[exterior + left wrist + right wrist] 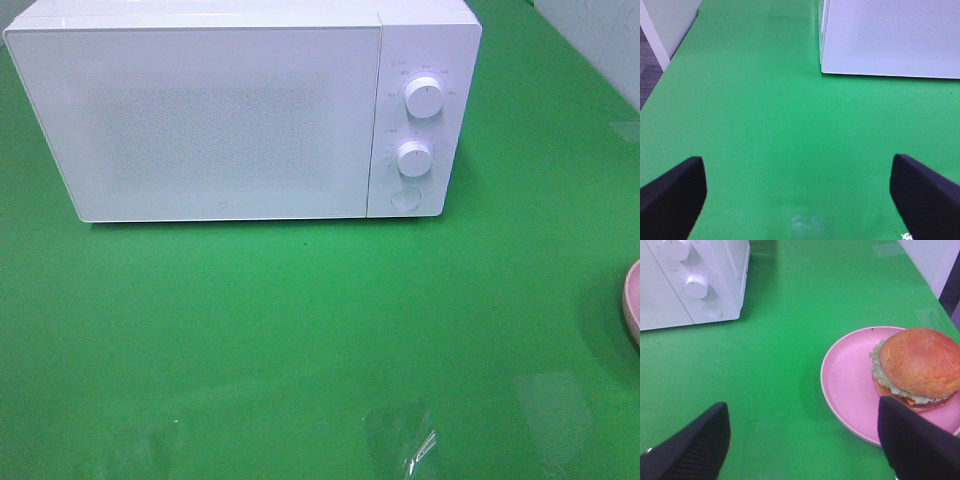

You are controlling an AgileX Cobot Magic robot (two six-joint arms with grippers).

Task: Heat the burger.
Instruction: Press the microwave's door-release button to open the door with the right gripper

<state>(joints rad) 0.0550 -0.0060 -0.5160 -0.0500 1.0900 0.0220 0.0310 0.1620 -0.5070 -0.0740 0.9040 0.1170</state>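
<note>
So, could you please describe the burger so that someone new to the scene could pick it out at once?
Start at the white microwave on the green table; off to its right, near the table's edge, lies a round pink plate. The burger sits on it: the only food, glossy brown bun over frilly green lettuce.

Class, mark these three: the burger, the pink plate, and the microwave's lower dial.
burger [920, 360], right wrist view, middle of the top bun.
pink plate [847, 375], right wrist view, bare surface beside the burger.
lower dial [414, 158], exterior high view, centre of the knob.
</note>
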